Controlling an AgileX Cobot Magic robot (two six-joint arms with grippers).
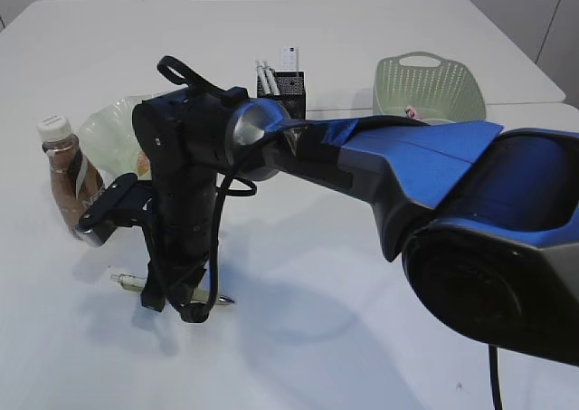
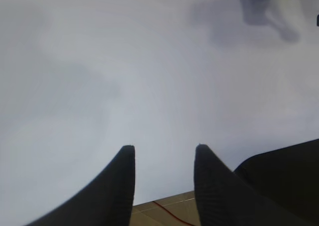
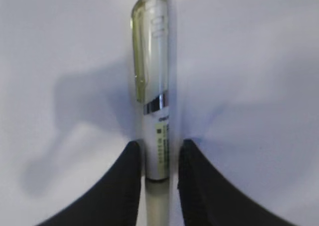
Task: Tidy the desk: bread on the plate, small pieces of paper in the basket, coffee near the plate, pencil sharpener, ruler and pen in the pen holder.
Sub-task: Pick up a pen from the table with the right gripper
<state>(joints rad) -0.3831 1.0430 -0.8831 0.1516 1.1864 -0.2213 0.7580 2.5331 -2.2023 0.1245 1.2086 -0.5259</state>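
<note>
A white pen (image 3: 153, 61) with a clear yellowish cap lies flat on the white desk (image 1: 362, 30), and in the exterior view the pen (image 1: 127, 282) shows at the front left. My right gripper (image 3: 159, 142) reaches across to it, a finger on each side of the barrel with a narrow gap left on both. My left gripper (image 2: 164, 147) hangs open over bare desk near its edge, holding nothing. The coffee (image 1: 63, 170) stands beside the plate (image 1: 109, 125). A sliver of bread (image 1: 143, 163) shows behind the arm. The pen holder (image 1: 285, 82) and the basket (image 1: 425, 84) stand at the back.
The right arm (image 1: 434, 175) stretches over the middle of the desk and hides much of the plate. White pens stick up from the pen holder. A small pink thing (image 1: 412, 113) lies in the basket. The desk's edge and the floor show below the left fingers.
</note>
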